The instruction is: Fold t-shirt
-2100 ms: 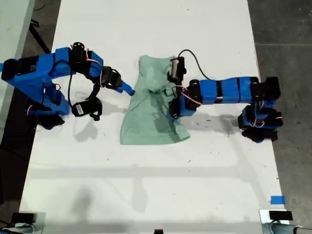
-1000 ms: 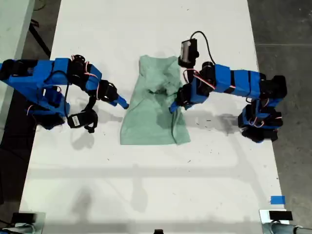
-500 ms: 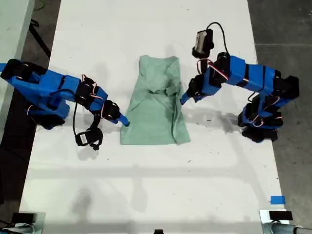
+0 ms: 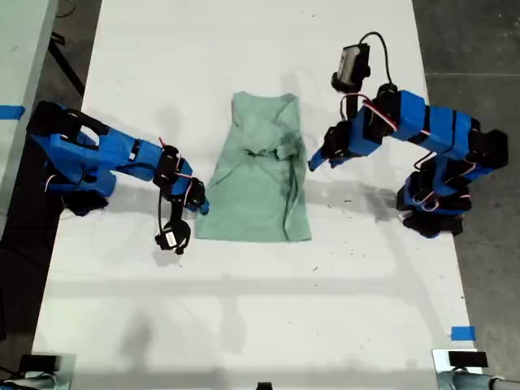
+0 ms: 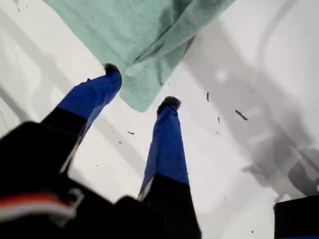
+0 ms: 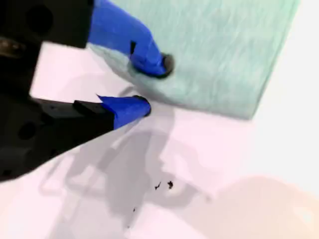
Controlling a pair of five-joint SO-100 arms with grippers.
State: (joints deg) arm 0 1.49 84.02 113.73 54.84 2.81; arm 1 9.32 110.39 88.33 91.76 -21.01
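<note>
Two hands are flanking the mint-green t-shirt (image 4: 256,187), which is lying mid-surface (image 4: 244,309) with its sides folded inward. My first hand (image 4: 313,165) is now hanging open and empty just beside the t-shirt's sleeve edge, having lifted off its middle. My second hand (image 4: 201,207) has dropped to the t-shirt's hem corner, jaws parted and straddling the edge, likely preparing the next fold.

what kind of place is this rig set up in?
Probably a lab or workshop robot cell, not a home: a long white table on a bare grey concrete floor, blue tape marks, and two small blue arms around a t-shirt.
</note>
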